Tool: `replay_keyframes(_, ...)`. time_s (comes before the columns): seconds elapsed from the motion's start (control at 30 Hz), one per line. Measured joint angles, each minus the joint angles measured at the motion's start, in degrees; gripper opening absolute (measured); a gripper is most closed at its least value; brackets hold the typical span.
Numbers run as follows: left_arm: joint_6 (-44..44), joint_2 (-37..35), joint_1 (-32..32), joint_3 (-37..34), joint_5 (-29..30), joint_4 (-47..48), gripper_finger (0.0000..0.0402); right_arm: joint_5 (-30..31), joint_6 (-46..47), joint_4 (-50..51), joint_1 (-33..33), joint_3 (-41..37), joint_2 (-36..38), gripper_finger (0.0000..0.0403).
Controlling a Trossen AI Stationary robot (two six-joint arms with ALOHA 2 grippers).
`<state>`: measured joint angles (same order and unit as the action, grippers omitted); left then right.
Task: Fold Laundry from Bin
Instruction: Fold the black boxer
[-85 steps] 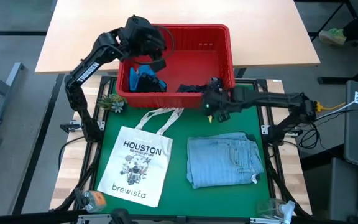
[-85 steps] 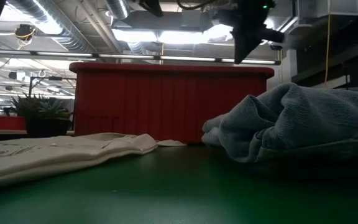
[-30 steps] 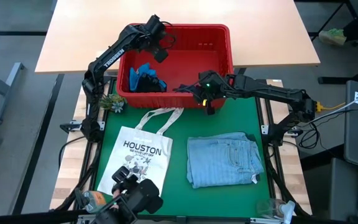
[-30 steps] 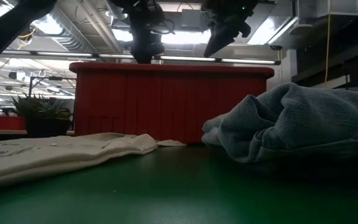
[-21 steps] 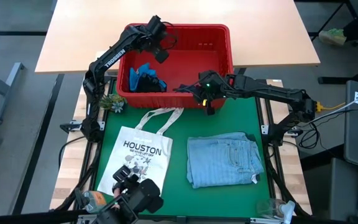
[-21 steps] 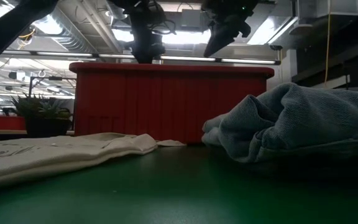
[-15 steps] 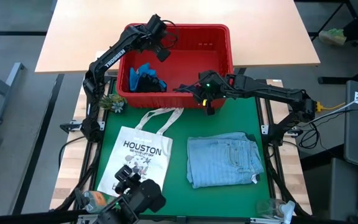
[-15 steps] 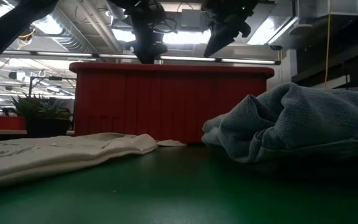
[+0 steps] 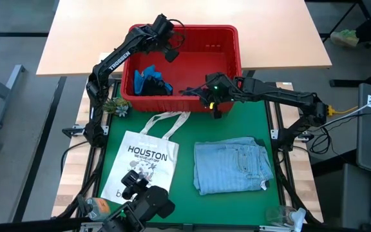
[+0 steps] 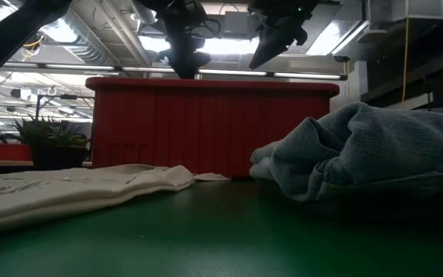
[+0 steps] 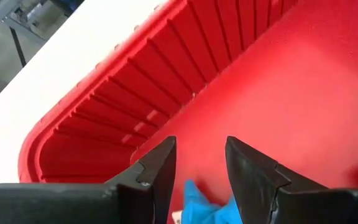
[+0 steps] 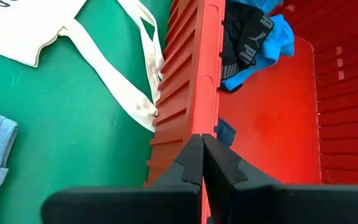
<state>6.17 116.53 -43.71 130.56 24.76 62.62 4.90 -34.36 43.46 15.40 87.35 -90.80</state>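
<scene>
Fingers first: the left gripper [image 11: 197, 180] has its two dark fingers [image 11: 157, 174] standing apart with nothing between them, hovering over the far left corner inside the red rectangular plastic bin [image 9: 227, 71]. The right gripper [image 12: 202, 162] has its fingers pressed together, empty, poised above the bin's near rim; whether they touch the rim cannot be told.

By size, the green mat-covered table [image 9: 224, 125] comes first, with the bin at its far edge against a light wooden tabletop [image 9: 82, 29]. In the low view the bin's slotted red wall [image 10: 206, 127] hides everything inside it, and both grippers show only as dark shapes cut off by the top of the picture.

On the mat lies a white "HOUSTON brewista" cloth tote bag [image 9: 143, 167], handles reaching toward the bin; its lower corner is covered by a black camera-like device [image 9: 140, 196]. Beside it, well apart, sits a folded light blue denim garment [image 9: 230, 166], a large blurred mound in the low view [image 10: 360, 154].

Inside the bin, a bright blue garment [image 9: 150, 78] is bunched in the near left corner with a dark, black-looking one [image 12: 244, 34] lying on it; lettering shows on the dark piece. Another dark garment [image 9: 195, 91] lies along the near wall, partly hidden by the right arm.

A small green potted plant [image 9: 116, 106] stands just outside the bin's near left corner.
</scene>
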Motion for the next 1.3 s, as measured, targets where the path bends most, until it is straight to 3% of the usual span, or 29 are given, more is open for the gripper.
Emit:
replay_keyframes(0.9,-0.67,-0.02,0.60,0.00,-1.00,-0.79,0.0135,0.63,0.84,-0.57,0.00,0.00,0.00,0.0005)
replay_keyframes(1.3,-4.40,0.48,-1.01,0.00,-3.21,4.91,0.0135,1.71,1.08,-0.57,0.00,0.00,0.00,0.0005)
